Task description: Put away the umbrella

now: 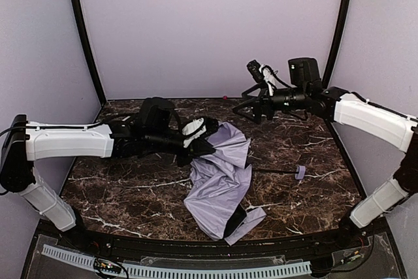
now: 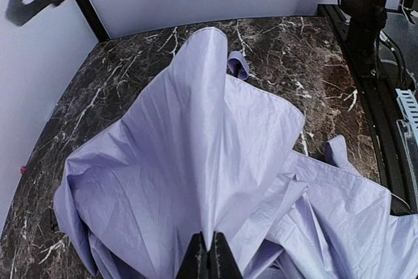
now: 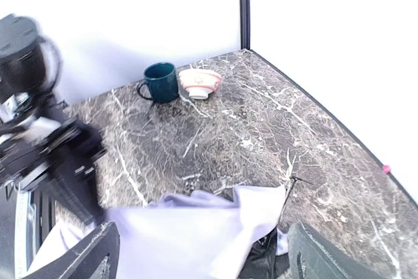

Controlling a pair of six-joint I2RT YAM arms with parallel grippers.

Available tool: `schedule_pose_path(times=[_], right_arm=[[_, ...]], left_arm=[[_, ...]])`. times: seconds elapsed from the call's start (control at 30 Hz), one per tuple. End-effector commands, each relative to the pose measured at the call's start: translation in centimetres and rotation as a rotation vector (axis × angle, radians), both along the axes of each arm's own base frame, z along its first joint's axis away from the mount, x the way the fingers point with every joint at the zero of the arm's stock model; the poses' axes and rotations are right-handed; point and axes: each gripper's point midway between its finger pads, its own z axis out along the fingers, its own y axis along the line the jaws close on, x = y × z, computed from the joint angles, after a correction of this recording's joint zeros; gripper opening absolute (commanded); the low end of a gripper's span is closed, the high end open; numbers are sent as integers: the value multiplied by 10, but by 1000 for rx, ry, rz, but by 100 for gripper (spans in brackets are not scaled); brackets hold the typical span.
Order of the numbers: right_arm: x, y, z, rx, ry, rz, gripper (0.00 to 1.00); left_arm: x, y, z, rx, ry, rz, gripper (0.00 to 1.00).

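Observation:
The umbrella (image 1: 219,184) lies collapsed mid-table, its pale lavender canopy crumpled with black underside showing at the near end. Its thin black shaft (image 1: 274,171) runs right to the small lavender knob handle (image 1: 300,172). My left gripper (image 1: 210,136) is shut on a raised fold at the canopy's far left edge; in the left wrist view the fingertips (image 2: 210,253) pinch the fabric (image 2: 196,161). My right gripper (image 1: 253,106) is open and empty, held above the table behind the umbrella. In the right wrist view the gripper (image 3: 202,259) hangs over the canopy (image 3: 196,233) and a black rib (image 3: 286,194).
A dark green mug (image 3: 161,82) and a red-patterned bowl (image 3: 200,83) stand side by side near the left back corner. A tiny pink object (image 3: 386,169) lies at the back wall. The marble table (image 1: 130,187) has a black rail at its near edge.

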Motion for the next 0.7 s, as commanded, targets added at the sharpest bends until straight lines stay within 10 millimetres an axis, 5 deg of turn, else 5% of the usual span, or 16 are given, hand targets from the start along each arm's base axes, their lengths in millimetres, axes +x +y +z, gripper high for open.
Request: schedule_pose_path(times=[0.0,0.07,0.13,0.23,0.33,0.47,0.5,0.6,0.67], right_arm=[[25,18,-6,97,79,27,87],[36,34,-55,37,225,68,81],[45,39,-78,-16,310,53,75],[64,26,-68,-16,284,-77,74],[87,-23,-49,10,235,-306,78],[76,-75,-45,37,256,-435,79],[63,-79,-64,0,293,-427,80],[22,-71,-92,-19,400,-324,80],[-7,-65,-93,17,443,-265,80]], left_arm=[[-31,1,29,-36,-3,-71,0],[-35,0,44,-83,-12,-77,0],[-23,0,53,-97,-42,-13,0],[13,4,54,-45,-121,141,0],[46,6,40,19,-107,235,0],[80,14,37,13,-46,342,3],[86,16,39,-7,-32,357,8],[91,16,53,-47,-3,358,49],[79,18,65,-65,25,332,64]])
